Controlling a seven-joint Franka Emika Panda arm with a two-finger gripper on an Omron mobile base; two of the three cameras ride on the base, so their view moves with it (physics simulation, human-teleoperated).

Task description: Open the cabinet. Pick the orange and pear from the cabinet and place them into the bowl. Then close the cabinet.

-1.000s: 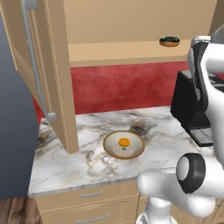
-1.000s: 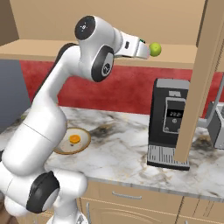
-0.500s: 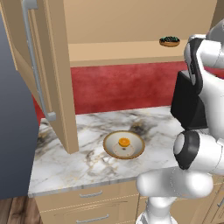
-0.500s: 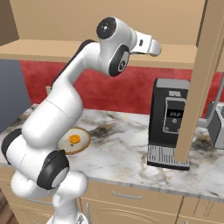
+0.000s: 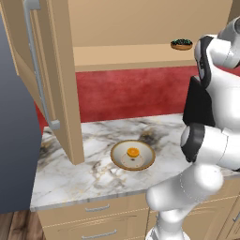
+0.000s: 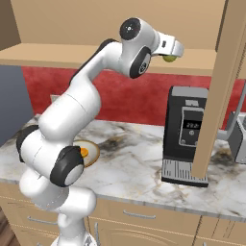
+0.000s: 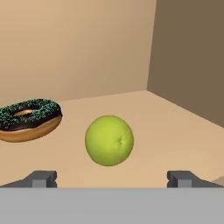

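Note:
The cabinet [image 5: 60, 70] stands open, its left door swung out with a silver bar handle. On its shelf lies the yellow-green pear [image 7: 109, 140], centred just ahead of my open gripper [image 7: 113, 178]; the fingertips [image 7: 42, 178] stand wide to either side without touching it. From the right base view, the gripper [image 6: 176, 50] is reaching onto the shelf and partly covers the pear [image 6: 169, 59]. The orange [image 5: 133, 152] sits in the tan bowl [image 5: 146, 158] on the marble counter; the bowl [image 6: 93, 150] also shows behind the arm, with the orange [image 6: 84, 153] in it.
A chocolate doughnut [image 7: 26, 119] with sprinkles lies on the shelf left of the pear, seen too as a dark dish shape [image 5: 181, 44]. The cabinet's right wall [image 7: 188, 57] is close by. A black coffee machine [image 6: 189, 134] and the open right door [image 6: 218, 96] stand on the right.
The arm has swung right and pushed the hand deeper onto the shelf, so it now reaches the pear. The jaws stayed open. Bowl and orange have not moved.

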